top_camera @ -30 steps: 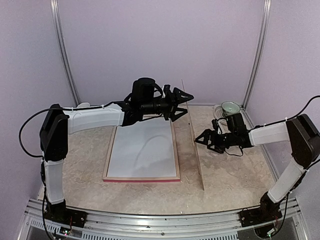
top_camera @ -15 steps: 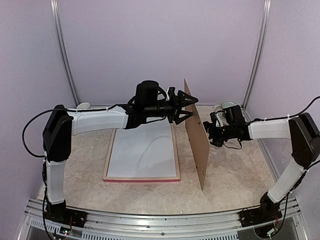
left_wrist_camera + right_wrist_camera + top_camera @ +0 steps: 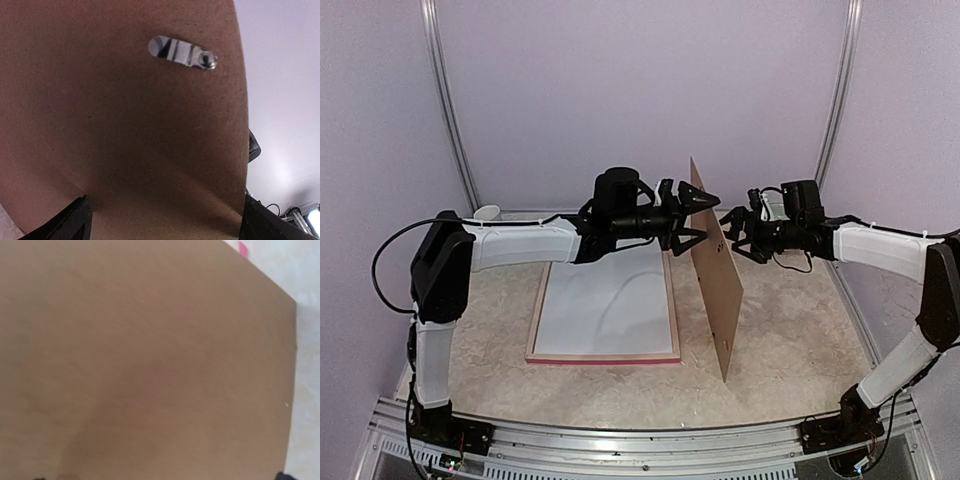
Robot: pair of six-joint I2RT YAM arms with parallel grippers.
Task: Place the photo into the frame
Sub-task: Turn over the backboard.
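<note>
The frame (image 3: 603,358) lies flat left of centre, pale wood side up, its pink edge along the near rail. A white sheet (image 3: 605,305) fills it. No printed face shows, so I cannot tell whether that sheet is the photo. A brown backing board (image 3: 718,285) stands on its long edge right of the frame. My left gripper (image 3: 705,216) is open, fingers spread at the board's upper left face. In the left wrist view the board (image 3: 140,130) and its metal clip (image 3: 182,52) fill the picture. My right gripper (image 3: 733,233) is open, close against the board's right face (image 3: 150,365).
A small round container (image 3: 781,212) sits at the back right corner, behind the right arm. A white object (image 3: 487,212) lies at the back left by the wall. Metal posts stand in both back corners. The pink frame corner (image 3: 243,248) shows past the board.
The board has swung from nearly edge-on to showing its brown face. The left gripper's jaws have widened at its top. The right arm rose and moved back toward the board's upper right face.
</note>
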